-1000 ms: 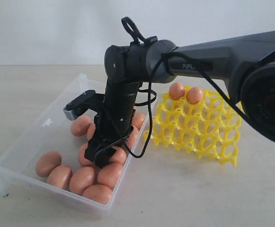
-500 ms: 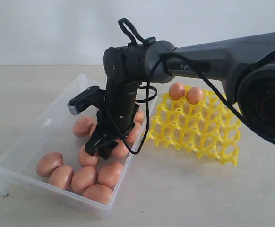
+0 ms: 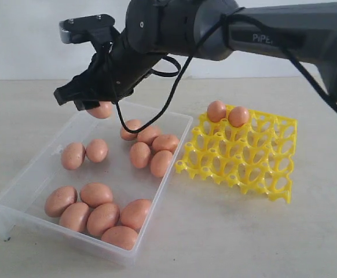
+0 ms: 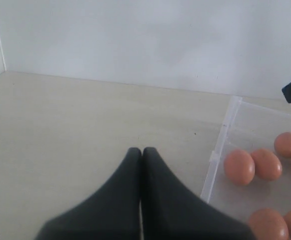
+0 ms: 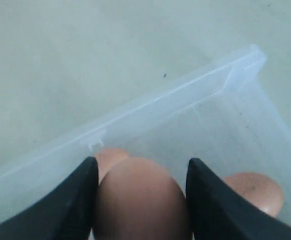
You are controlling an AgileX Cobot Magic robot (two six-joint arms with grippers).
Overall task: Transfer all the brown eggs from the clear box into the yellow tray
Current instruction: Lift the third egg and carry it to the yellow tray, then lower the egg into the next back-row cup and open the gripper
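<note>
Now I am seeing the right gripper (image 5: 141,172) clamping one brown egg (image 3: 102,110) between its jaws, hanging above the far left corner of the clear box (image 3: 47,171). Thirteen loose eggs (image 3: 103,219) are lying inside that box. Two placed eggs (image 3: 217,110) are sitting side by side along the far edge of the yellow tray (image 3: 244,168), just beside the box. The left gripper (image 4: 141,152) is hovering over the table (image 4: 60,125), jaws pressed together.

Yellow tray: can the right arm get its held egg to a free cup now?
Probably yes. The right pincer holds a brown egg above the clear box, and no object stands between it and the yellow tray, where only two eggs sit.
</note>
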